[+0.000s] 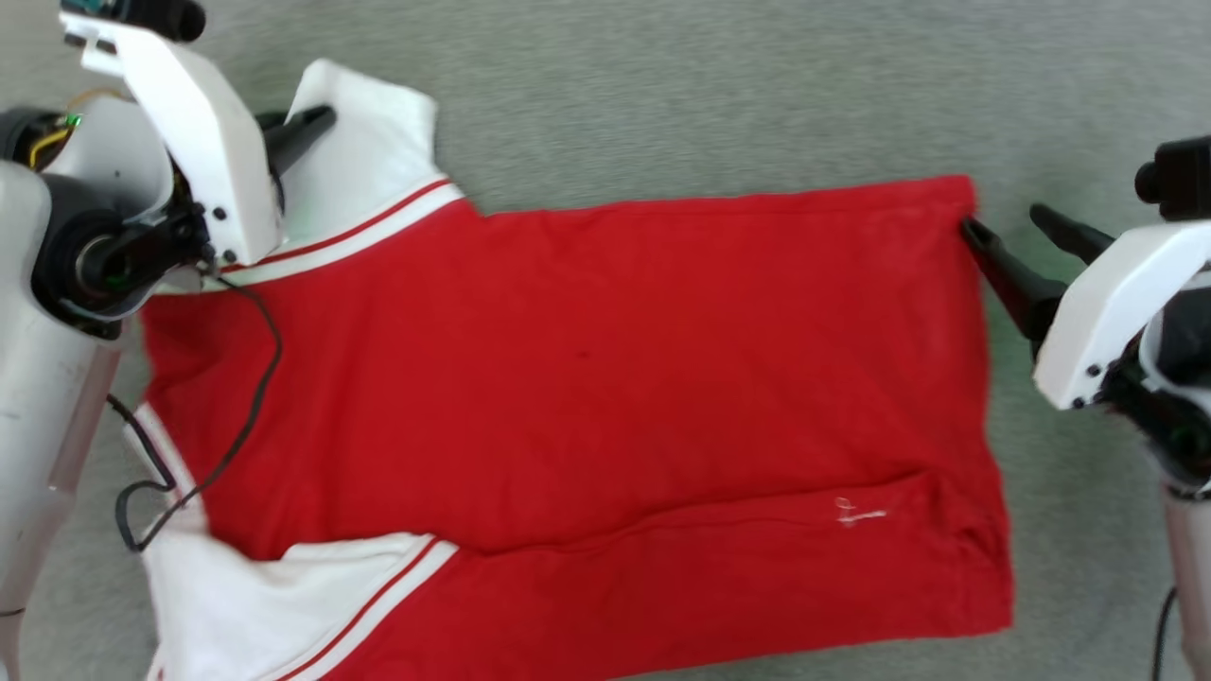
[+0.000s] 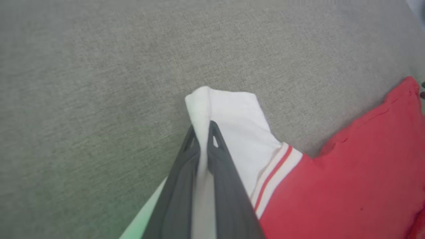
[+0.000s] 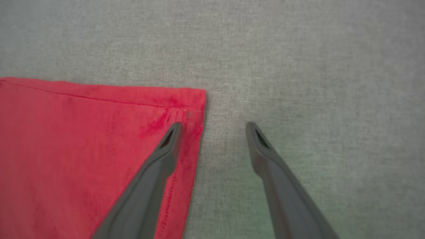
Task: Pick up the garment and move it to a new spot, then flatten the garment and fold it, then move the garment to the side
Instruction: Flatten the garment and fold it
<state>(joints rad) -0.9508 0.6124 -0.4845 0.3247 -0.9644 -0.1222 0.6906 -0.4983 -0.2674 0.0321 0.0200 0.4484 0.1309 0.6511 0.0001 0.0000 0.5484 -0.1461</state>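
The garment, a bright red jersey with white striped sleeve panels, lies spread flat on the grey surface. My left gripper is shut on the far white sleeve; in the left wrist view the two dark fingers pinch a ridge of that white sleeve. My right gripper stands open at the garment's far right hem corner. In the right wrist view one finger lies over the red corner and the other sits on bare surface, so the jaws straddle the side hem.
Grey fabric-like surface extends beyond the garment on the far side and to the right. A black cable from my left arm hangs across the garment's left part. The near white sleeve lies at the lower left.
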